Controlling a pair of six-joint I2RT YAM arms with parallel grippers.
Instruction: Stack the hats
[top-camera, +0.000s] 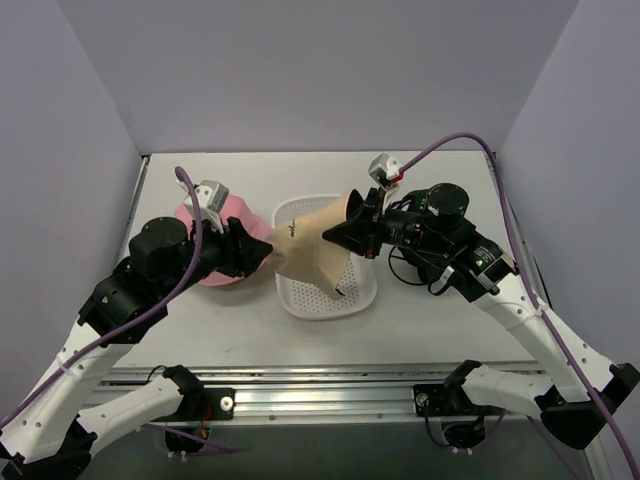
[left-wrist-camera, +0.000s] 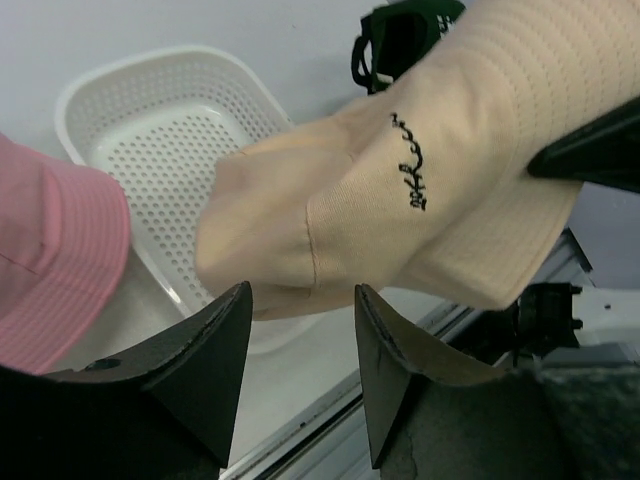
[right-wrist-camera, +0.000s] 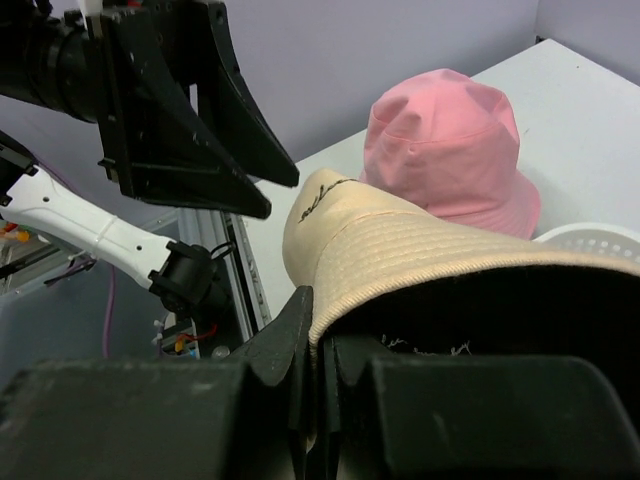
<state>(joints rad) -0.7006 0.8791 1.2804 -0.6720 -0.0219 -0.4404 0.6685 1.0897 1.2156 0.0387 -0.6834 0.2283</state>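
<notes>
Firmly pinched beige hat (right-wrist-camera: 420, 250), right end effector (right-wrist-camera: 320, 335)

We find the tray (top-camera: 312, 302) at the middle of the table (top-camera: 430, 330). The raised hat (top-camera: 315, 250) hangs over it, between the left gripper (top-camera: 262, 250) on its left and the right gripper (top-camera: 338, 236), which clamps its right brim; whether it touches the tray we cannot tell. The second hat (top-camera: 240, 214) rests on the table left of the tray, partly under the left gripper.
</notes>
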